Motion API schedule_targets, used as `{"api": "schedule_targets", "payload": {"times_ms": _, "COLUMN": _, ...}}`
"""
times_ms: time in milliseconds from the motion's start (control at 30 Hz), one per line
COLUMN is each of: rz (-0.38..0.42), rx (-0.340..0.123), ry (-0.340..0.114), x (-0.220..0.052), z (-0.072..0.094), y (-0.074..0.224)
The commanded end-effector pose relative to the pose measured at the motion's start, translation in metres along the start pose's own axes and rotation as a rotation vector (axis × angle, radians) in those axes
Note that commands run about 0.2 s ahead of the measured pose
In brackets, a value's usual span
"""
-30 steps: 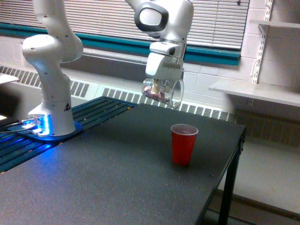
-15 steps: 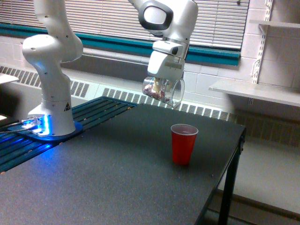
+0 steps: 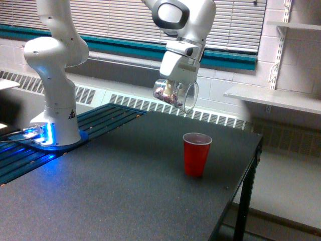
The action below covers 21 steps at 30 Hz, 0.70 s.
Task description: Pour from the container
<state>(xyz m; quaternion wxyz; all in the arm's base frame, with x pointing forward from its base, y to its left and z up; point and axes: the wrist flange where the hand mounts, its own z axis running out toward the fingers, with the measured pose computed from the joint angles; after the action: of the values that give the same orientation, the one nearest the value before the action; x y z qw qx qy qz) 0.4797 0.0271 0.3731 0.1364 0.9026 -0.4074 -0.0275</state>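
Container [image 3: 175,95]: clear, tipped on its side, held in the air above the table [image 3: 125,191], up and to the exterior view's left of the red cup [image 3: 196,154].
Gripper [image 3: 174,90]: fingers closed on its body.
Contents: loose brownish-pink bits.
Handling: you likely have a light, rigid, slick wall; grip mid-body, tilt slowly.

**One fixed view from off the arm**

A single exterior camera stands off the desk [image 3: 125,191], a little above its top, looking across it toward the blinds [image 3: 115,20] and radiator wall. The arm's base [image 3: 55,125] sits at the view's left; the desk's edge and a shelf [image 3: 273,98] fall at its right. Mid-range framing.
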Motion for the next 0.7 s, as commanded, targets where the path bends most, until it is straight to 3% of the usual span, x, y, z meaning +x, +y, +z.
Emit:
{"api": "schedule_targets", "payload": {"times_ms": 33, "rz": -0.004, "rx": -0.020, "ry": -0.006, "x": 0.0012, "z": -0.0109, "y": -0.0026}}
{"api": "schedule_targets", "payload": {"times_ms": 700, "rz": -0.012, "rx": -0.039, "ry": -0.016, "x": 0.0045, "z": -0.0158, "y": -0.0043}}
